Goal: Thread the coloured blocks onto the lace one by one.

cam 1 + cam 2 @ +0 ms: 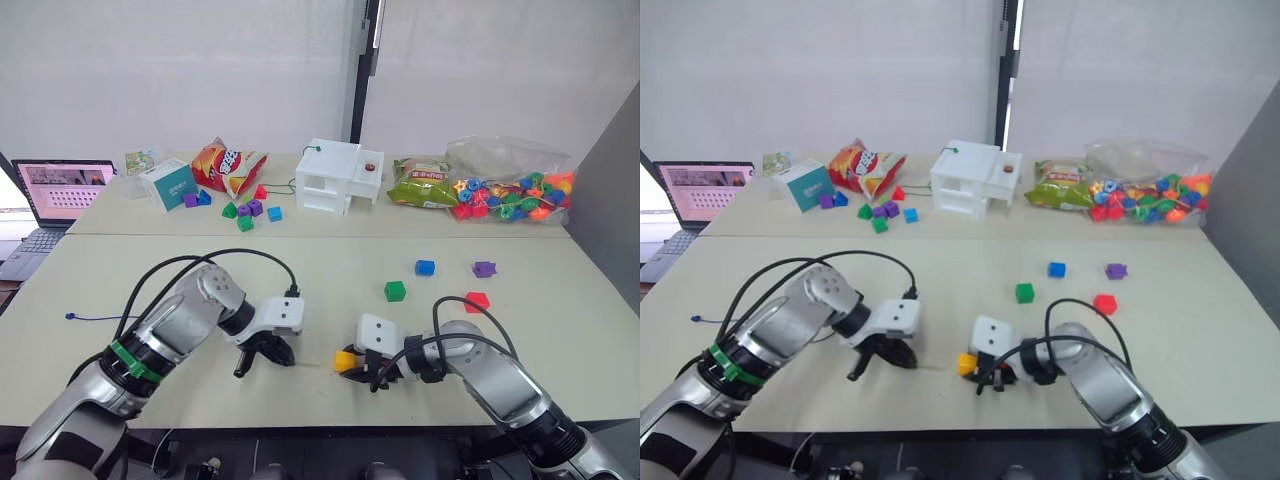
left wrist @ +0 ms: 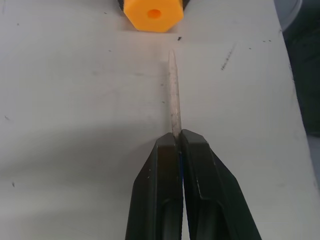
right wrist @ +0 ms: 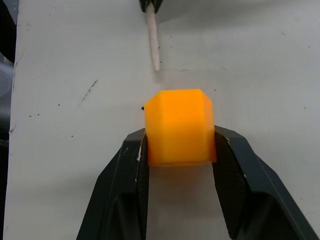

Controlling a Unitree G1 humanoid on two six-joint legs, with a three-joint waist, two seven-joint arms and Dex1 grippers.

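No text, brand or number could be read anywhere. The red snack bag [image 1: 228,165] and the green packet [image 1: 421,183] at the far side of the table [image 1: 330,285] carried print, but it was too small to read.

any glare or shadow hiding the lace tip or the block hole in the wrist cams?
Left wrist view: soft shadow beside the left gripper, jaws shut on the lace tip; hole in the yellow-orange block shows clearly. Right wrist view: even light, no glare; right gripper clamps the block, hole side faces away.
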